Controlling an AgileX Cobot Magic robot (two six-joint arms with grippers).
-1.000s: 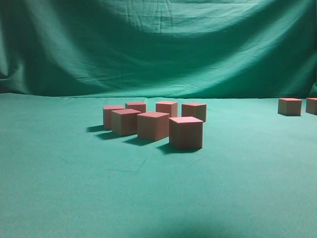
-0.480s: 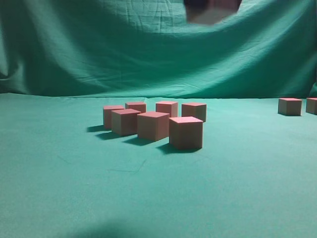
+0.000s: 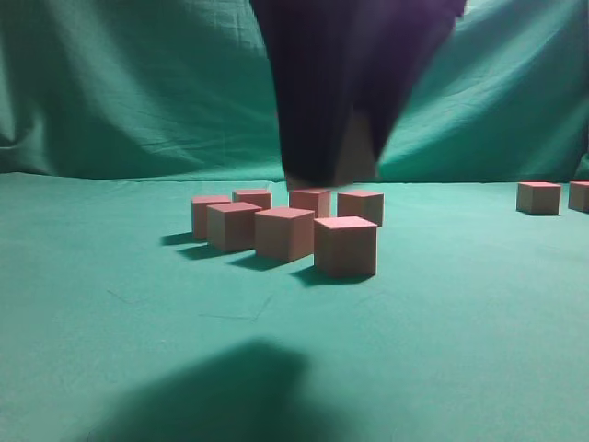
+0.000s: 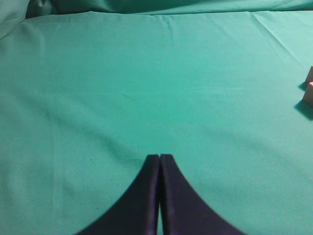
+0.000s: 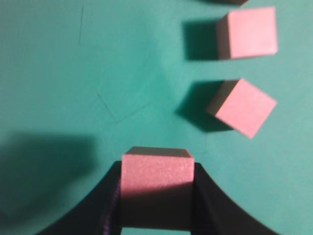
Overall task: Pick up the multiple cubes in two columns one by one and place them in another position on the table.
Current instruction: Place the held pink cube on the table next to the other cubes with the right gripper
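So the right gripper (image 5: 156,196) is clamping a pink cube (image 5: 156,181) and hanging over the table (image 3: 110,304) near the seven-cube cluster (image 3: 285,230). Two cubes (image 3: 538,197) are sitting far right. Left gripper (image 4: 159,159) is idling, fingers pressed together. Can't tell which group is the finished one.

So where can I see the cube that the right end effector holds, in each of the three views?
Exterior view: the held cube is at top centre, in the air, between the dark fingers.
Right wrist view: the same cube is at bottom centre, clamped in the right end effector.
Left wrist view: not in it.
Shared landmark: the green table.
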